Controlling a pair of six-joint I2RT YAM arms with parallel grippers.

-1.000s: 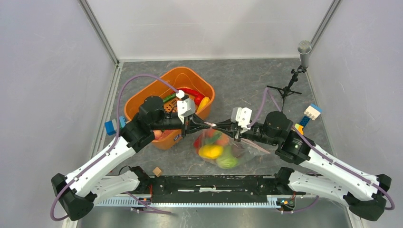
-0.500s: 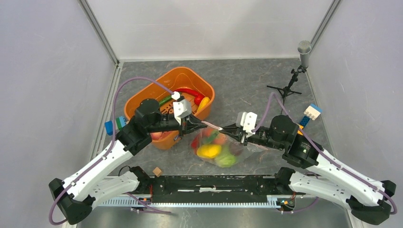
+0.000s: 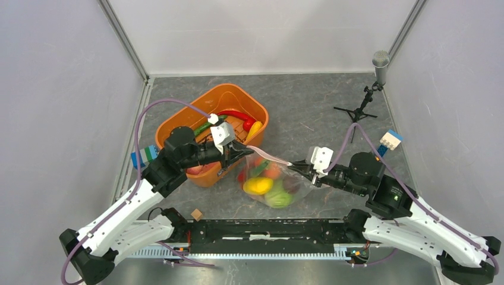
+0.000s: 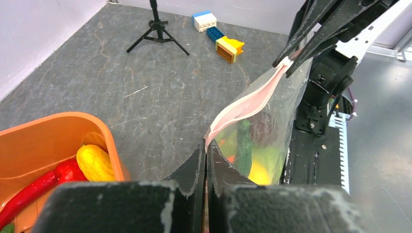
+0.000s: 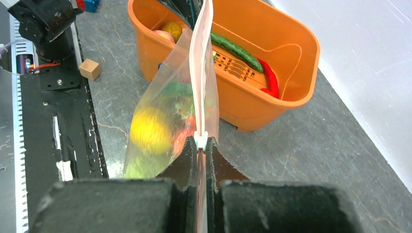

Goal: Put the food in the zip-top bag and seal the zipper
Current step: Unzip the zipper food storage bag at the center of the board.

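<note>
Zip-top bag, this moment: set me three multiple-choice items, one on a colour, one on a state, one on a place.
1. What colour is the zipper strip along the mouth of the clear dotted plastic zip-top bag?
A. Blue
B. Pale pink
C. Green

2. How do the left gripper and the right gripper stand?
A. Both shut, the left on one end of the zipper strip, the right on its slider
B. Both open above the bag
C. Left shut, right open

3. Where does the long red plastic chilli lie?
A. In the bag
B. In the left gripper
C. In the orange plastic tub

Answers: B, both wrist views show the strip pale pink; A, the wrist views show the left gripper closed on the strip and the right on its slider; C, the top view shows the chilli inside the tub.
</note>
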